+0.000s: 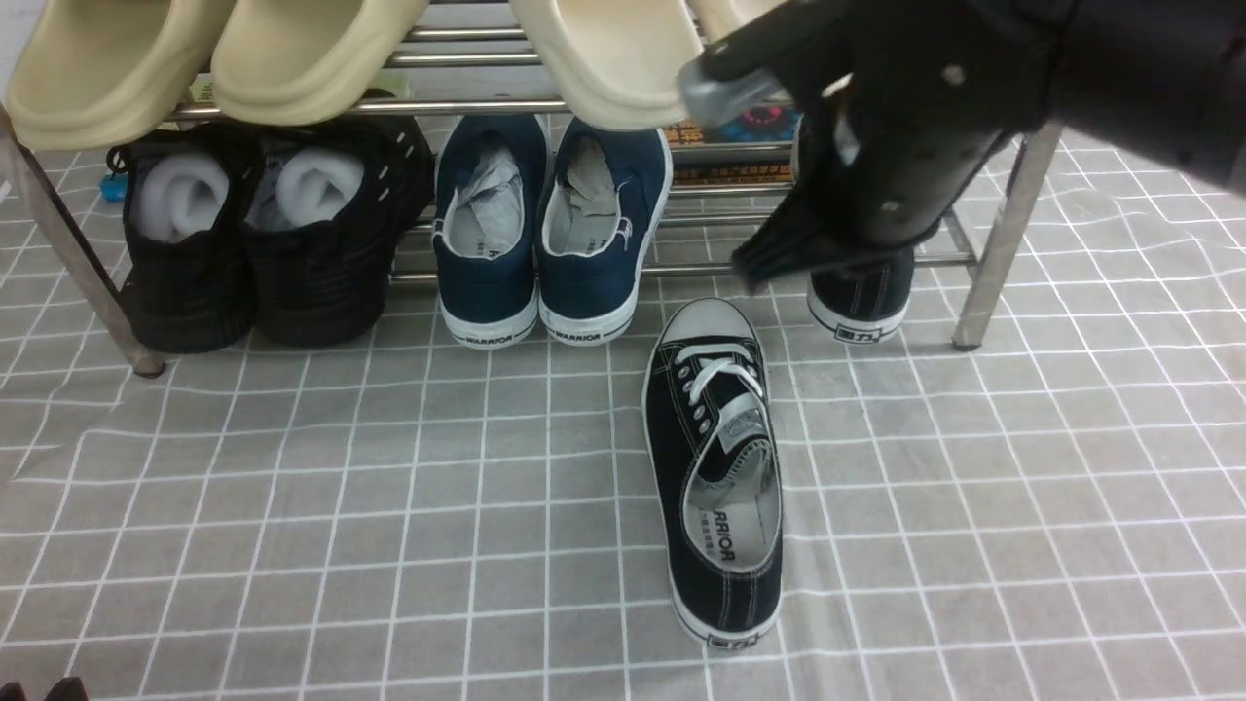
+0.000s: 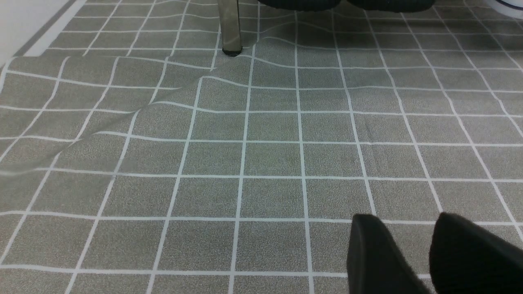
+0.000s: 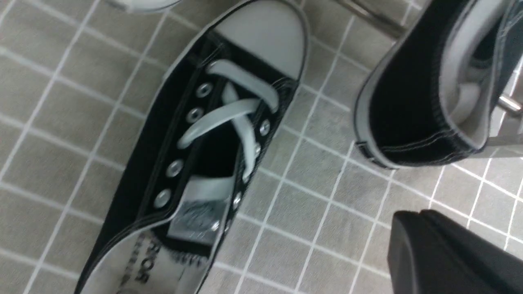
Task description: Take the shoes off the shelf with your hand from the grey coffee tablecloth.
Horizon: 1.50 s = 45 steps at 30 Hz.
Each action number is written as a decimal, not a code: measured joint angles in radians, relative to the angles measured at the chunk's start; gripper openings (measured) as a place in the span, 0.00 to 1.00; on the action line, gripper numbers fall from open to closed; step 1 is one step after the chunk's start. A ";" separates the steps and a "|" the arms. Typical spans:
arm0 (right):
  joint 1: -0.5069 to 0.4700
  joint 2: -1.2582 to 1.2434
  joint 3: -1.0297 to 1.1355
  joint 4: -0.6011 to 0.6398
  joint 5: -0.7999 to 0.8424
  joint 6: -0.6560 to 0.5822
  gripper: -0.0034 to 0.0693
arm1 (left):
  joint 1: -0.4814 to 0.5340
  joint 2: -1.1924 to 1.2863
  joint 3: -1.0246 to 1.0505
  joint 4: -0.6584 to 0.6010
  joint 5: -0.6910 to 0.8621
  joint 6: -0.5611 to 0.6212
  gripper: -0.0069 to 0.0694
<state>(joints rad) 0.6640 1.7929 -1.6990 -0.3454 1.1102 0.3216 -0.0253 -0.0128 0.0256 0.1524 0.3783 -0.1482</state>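
Right gripper [image 1: 754,268], fingers pressed together and empty, hovers by the black sneaker [image 1: 861,297] resting at the shelf's [image 1: 1007,219] lower right end; it should spread them and clamp the heel before pulling

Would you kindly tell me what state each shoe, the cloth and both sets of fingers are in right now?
Grey cloth: wrinkled near the shelf leg.
Left fingers: open, empty.
Right fingers: shut, empty.
Loose sneaker: off the shelf, upright, laced.
Second sneaker: on the lower tier, heel outward.
Navy sneakers: shelved, paper-stuffed.
Black knit shoes: shelved, stuffed.
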 joint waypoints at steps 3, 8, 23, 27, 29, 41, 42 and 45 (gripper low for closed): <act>-0.057 0.032 0.000 0.005 -0.046 0.002 0.18 | 0.000 0.000 0.000 0.000 0.000 0.000 0.40; -0.110 0.078 0.000 0.008 -0.133 0.002 0.52 | 0.000 0.000 0.000 0.000 0.000 0.000 0.40; -0.129 0.218 0.000 -0.080 -0.301 0.006 0.65 | 0.000 0.000 0.000 0.000 0.000 0.000 0.40; -0.129 0.239 0.000 -0.094 -0.301 0.006 0.53 | 0.000 0.000 0.000 0.000 0.000 0.000 0.40; -0.128 0.239 0.000 -0.085 -0.296 0.006 0.36 | 0.000 0.000 0.000 0.000 0.000 0.000 0.40; 0.006 -0.007 0.021 0.061 0.122 -0.036 0.06 | 0.000 0.000 0.000 0.000 0.000 0.000 0.40; 0.025 -0.037 0.036 0.077 0.131 -0.035 0.06 | 0.000 0.000 0.000 0.000 0.000 0.000 0.40; 0.073 -0.102 0.122 0.106 0.134 -0.017 0.06 | 0.000 0.000 0.000 0.000 0.000 0.000 0.40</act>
<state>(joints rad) 0.7367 1.6909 -1.5767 -0.2397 1.2442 0.3042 -0.0253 -0.0128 0.0256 0.1524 0.3783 -0.1482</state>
